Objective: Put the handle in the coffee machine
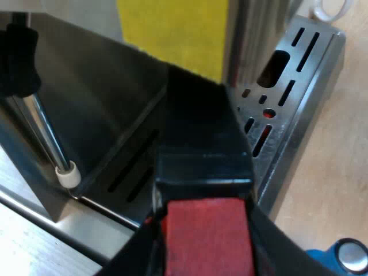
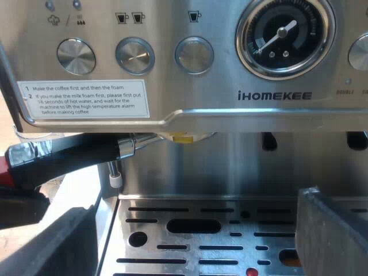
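Your left gripper [image 1: 204, 241] is clamped on the handle [image 1: 201, 132]. Its black fingers [image 1: 135, 253] pinch both sides at the red end. The black shaft runs from there toward the coffee machine [image 2: 190, 118].

From the right wrist, you see the handle slanting up to the underside of the machine's front panel. Its metal end sits there, just beside a yellow piece [image 2: 181, 137]. You cannot tell whether it is locked in.

Your right gripper [image 2: 195, 236] is open. Its fingers are spread wide apart with nothing between them, and it hovers over the slotted drip tray [image 2: 190, 208] facing the machine's front.

The steam wand [image 2: 115, 172] with its white tip hangs just beside the handle, above the tray edge. Above that are three round buttons [image 2: 135, 56], a white instruction label [image 2: 86, 99] and a pressure gauge [image 2: 282, 34].

A blue tamper [image 1: 345, 256] stands on the wooden table [image 1: 333, 161] near the tray's corner, apart from the handle.
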Action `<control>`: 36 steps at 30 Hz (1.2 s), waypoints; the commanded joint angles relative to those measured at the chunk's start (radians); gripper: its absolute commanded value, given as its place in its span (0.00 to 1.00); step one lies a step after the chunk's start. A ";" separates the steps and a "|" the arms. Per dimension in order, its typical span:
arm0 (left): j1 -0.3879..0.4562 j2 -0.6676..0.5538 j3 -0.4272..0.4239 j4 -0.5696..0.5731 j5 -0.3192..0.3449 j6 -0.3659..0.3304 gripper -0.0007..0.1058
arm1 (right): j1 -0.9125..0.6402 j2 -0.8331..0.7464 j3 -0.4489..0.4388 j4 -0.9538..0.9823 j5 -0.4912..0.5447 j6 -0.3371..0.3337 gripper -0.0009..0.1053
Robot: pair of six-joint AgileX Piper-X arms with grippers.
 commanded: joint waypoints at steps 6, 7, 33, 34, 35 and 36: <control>0.000 -0.021 -0.064 -0.048 0.151 -0.029 0.01 | 0.002 0.001 -0.002 0.000 -0.013 -0.002 0.68; 0.000 -0.021 -0.064 -0.043 0.151 -0.029 0.01 | -0.001 0.001 -0.002 0.000 -0.029 -0.002 0.68; 0.000 -0.021 -0.064 -0.024 0.151 -0.028 0.01 | -0.052 0.115 0.001 0.005 -0.026 -0.003 0.38; 0.000 -0.021 -0.064 -0.024 0.151 -0.028 0.01 | -0.064 0.117 0.003 0.002 -0.033 -0.003 0.38; 0.000 -0.021 -0.064 -0.024 0.151 -0.028 0.01 | -0.070 0.117 0.004 0.002 -0.035 -0.003 0.37; 0.000 -0.021 -0.064 -0.024 0.151 -0.028 0.01 | -0.084 0.118 0.007 0.002 -0.048 -0.003 0.37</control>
